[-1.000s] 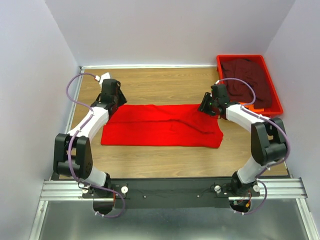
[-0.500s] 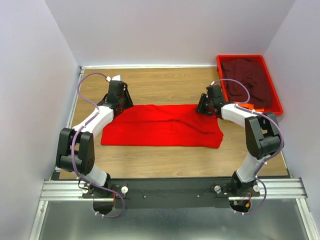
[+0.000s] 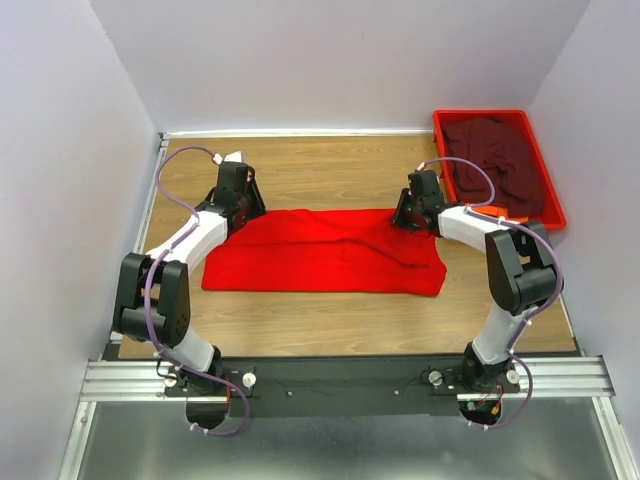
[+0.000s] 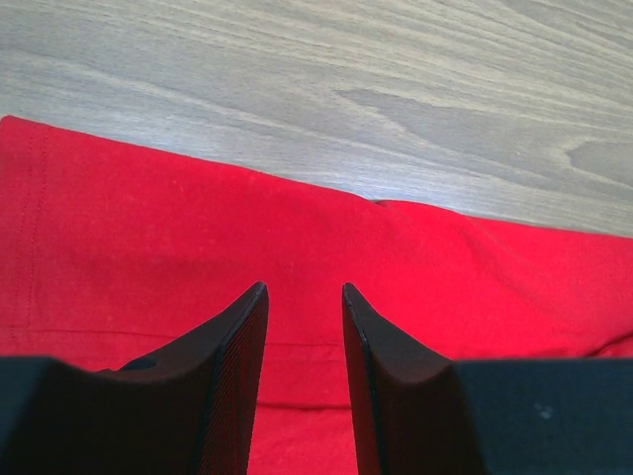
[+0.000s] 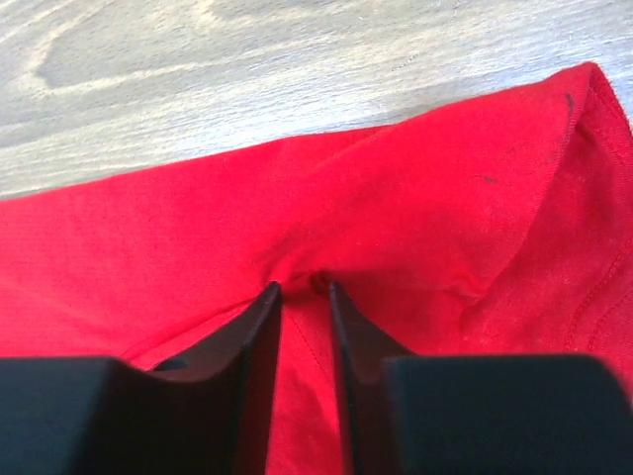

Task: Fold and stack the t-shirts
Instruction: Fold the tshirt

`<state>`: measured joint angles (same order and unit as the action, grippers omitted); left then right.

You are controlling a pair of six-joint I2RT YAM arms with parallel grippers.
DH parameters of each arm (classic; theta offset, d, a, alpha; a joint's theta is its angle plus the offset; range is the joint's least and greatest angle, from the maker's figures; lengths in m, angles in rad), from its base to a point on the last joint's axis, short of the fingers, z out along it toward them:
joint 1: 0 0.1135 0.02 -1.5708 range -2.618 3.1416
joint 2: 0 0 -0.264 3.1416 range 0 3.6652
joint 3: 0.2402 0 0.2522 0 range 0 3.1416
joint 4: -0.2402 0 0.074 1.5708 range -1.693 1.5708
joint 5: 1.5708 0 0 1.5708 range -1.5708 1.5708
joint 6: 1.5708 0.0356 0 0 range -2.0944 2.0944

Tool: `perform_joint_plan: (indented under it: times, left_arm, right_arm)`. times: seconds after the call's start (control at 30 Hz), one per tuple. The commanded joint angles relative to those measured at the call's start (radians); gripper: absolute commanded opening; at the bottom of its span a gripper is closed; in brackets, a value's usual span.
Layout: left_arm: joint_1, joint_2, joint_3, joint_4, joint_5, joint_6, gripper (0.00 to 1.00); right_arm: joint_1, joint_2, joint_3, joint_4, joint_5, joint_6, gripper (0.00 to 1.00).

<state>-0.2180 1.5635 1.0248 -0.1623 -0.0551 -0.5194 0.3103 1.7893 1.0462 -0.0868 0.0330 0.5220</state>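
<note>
The bright red t-shirt (image 3: 320,255) lies spread as a wide folded band across the middle of the wooden table (image 3: 320,170). My left gripper (image 3: 250,207) hovers over its far left edge, jaws open, with flat red cloth (image 4: 148,228) showing between them (image 4: 305,287). My right gripper (image 3: 403,216) is at the far right edge, its jaws (image 5: 305,285) nearly together and pinching a puckered fold of the red shirt (image 5: 445,178). The dark maroon t-shirt (image 3: 500,160) lies crumpled in the red plastic tray (image 3: 480,114) at the back right.
The tray stands against the right wall, just beyond my right arm. Grey walls close in the table on the left, back and right. Bare wood shows behind the red shirt and in front of it.
My left gripper has moved right, onto the shirt's far left edge. My right gripper has shifted slightly left along the far right edge. The shirt lies as before.
</note>
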Motion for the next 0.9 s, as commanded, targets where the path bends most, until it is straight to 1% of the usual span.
perform_joint_plan:
  times: [0.0, 0.07, 0.1, 0.2, 0.23, 0.33, 0.5, 0.57, 0.87]
  left_arm:
    - [-0.003, 0.007, 0.018, 0.003, 0.017, 0.018, 0.44]
    - [-0.003, 0.006, 0.017, 0.003, 0.015, 0.018, 0.44]
    - [-0.003, 0.006, 0.015, 0.004, 0.015, 0.019, 0.44]
    - [-0.003, 0.006, 0.012, 0.006, 0.017, 0.019, 0.44]
    - [-0.003, 0.009, 0.012, 0.009, 0.018, 0.019, 0.43]
    - [-0.003, 0.007, 0.009, 0.009, 0.02, 0.019, 0.43]
    - [-0.003, 0.009, 0.008, 0.012, 0.021, 0.018, 0.43]
    - [-0.003, 0.007, 0.008, 0.014, 0.021, 0.018, 0.43]
    - [-0.003, 0.004, 0.003, 0.015, 0.026, 0.019, 0.42]
  right_arm:
    - [0.004, 0.005, 0.014, 0.016, 0.001, -0.008, 0.26]
    - [0.004, 0.002, 0.006, 0.016, -0.004, -0.008, 0.2]
    - [0.003, -0.002, 0.005, 0.015, -0.008, -0.008, 0.16]
    - [0.006, -0.005, -0.002, 0.015, -0.015, -0.008, 0.09]
    - [0.006, -0.008, -0.005, 0.015, -0.019, -0.007, 0.06]
    - [0.006, -0.03, -0.015, 0.015, -0.027, -0.005, 0.0]
    - [0.007, -0.076, -0.037, 0.015, -0.028, -0.001, 0.0]
    - [0.01, -0.105, -0.049, 0.015, -0.064, 0.004, 0.0]
    - [0.07, -0.223, -0.094, -0.011, -0.079, 0.012, 0.0]
